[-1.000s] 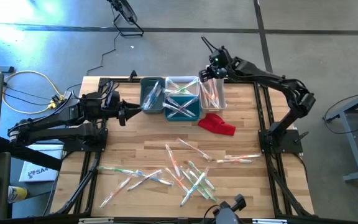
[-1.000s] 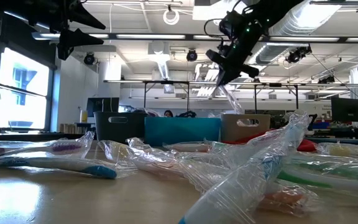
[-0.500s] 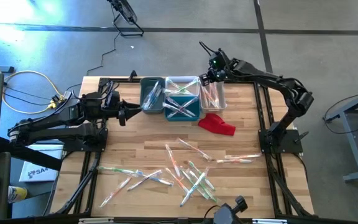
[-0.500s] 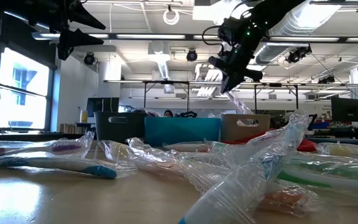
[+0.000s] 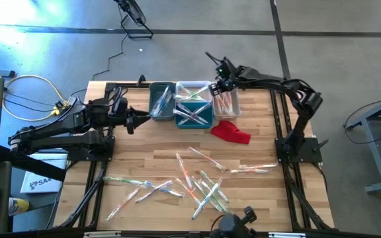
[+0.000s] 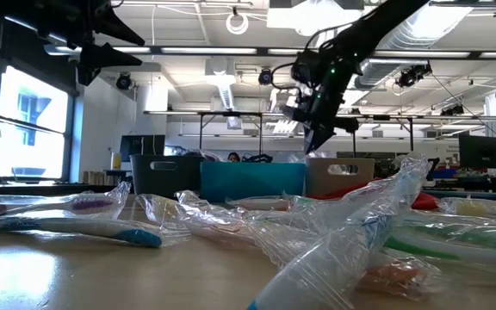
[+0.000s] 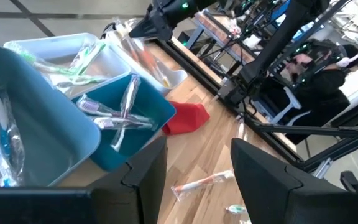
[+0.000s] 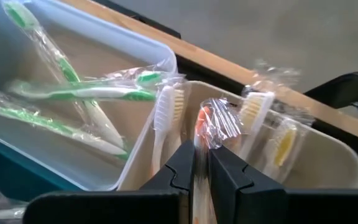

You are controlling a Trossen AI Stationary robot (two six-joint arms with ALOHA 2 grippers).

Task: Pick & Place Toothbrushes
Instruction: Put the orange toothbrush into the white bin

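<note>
Right hand (image 8: 194,163) is clamped on a wrapped orange toothbrush (image 8: 205,127) over the far-right beige bin (image 5: 231,108); it should be lowered inside the rim before release. Left hand (image 5: 135,121), open, is parked far-left. Loose toothbrushes (image 5: 200,185) lie on the near counter (image 5: 151,162).

Bare tabletop (image 5: 137,142) separates bins (image 5: 192,106) from scattered toothbrushes (image 5: 200,185).
</note>
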